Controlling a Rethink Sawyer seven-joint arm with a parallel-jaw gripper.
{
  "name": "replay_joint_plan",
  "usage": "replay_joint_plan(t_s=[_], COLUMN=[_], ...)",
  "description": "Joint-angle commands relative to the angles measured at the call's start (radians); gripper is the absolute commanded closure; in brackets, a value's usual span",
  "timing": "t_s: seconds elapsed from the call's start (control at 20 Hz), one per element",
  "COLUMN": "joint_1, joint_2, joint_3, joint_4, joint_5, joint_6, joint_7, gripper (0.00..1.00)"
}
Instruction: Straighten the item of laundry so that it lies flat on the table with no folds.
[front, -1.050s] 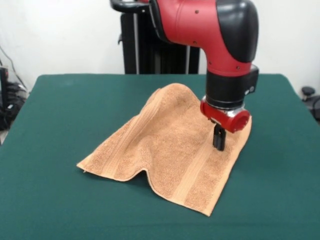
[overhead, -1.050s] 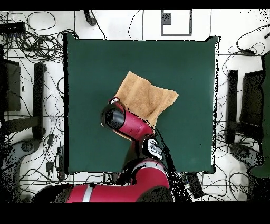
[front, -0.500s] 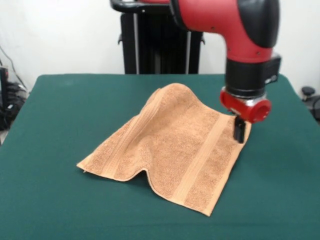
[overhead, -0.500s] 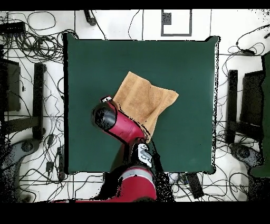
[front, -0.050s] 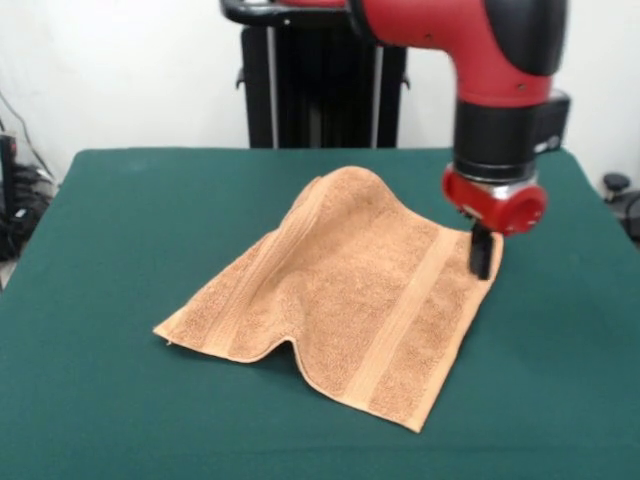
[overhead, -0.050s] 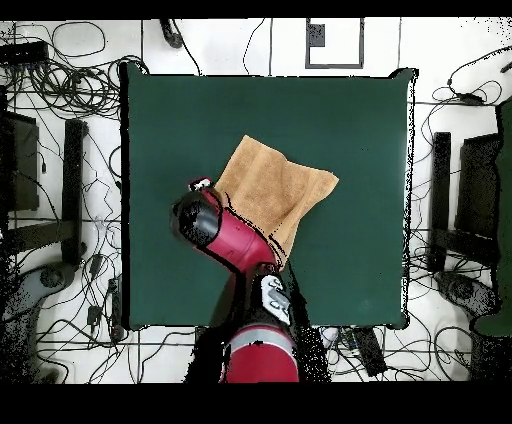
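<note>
The item of laundry (front, -0.050s: 345, 285) is an orange-tan towel spread on the green table (front, -0.050s: 110, 400). It rises in a hump at its far corner, and its near edge lifts in a small fold. Two flat bands run across it. My gripper (front, -0.050s: 481, 256) hangs straight down at the towel's right corner, its black fingers together and its tips a little above the cloth edge; I see no cloth lifted. From above, the towel (overhead, -0.050s: 278, 188) lies near the middle of the table (overhead, -0.050s: 360, 120), and the red arm (overhead, -0.050s: 222, 232) covers its lower-left corner and hides the gripper.
A black column (front, -0.050s: 300, 95) stands behind the table's far edge. Cables (overhead, -0.050s: 70, 80) and dark stands (overhead, -0.050s: 475, 190) surround the table on the floor. Green cloth shows on every side of the towel.
The arm has moved from above the towel's right part out to its right corner, with only a small shift in the last half second. The towel's shape is unchanged.
</note>
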Motion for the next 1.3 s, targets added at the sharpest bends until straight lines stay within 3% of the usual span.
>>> replay_joint_plan(t_s=[0.05, 0.4, 0.7, 1.05, 1.3], joint_1=[-0.065, -0.083, -0.086, -0.043, 0.031], joint_2=[0.059, 0.097, 0.209, 0.321, 0.412], joint_3=[0.059, 0.039, 0.081, 0.091, 0.032], joint_4=[0.059, 0.028, -0.027, -0.102, -0.179], joint_5=[-0.043, -0.095, -0.098, -0.059, -0.002], joint_6=[0.045, 0.017, -0.079, -0.17, -0.224], joint_7=[0.105, 0.092, 0.134, 0.177, 0.193], gripper=[1.0, 1.0, 1.0, 1.0, 1.0])
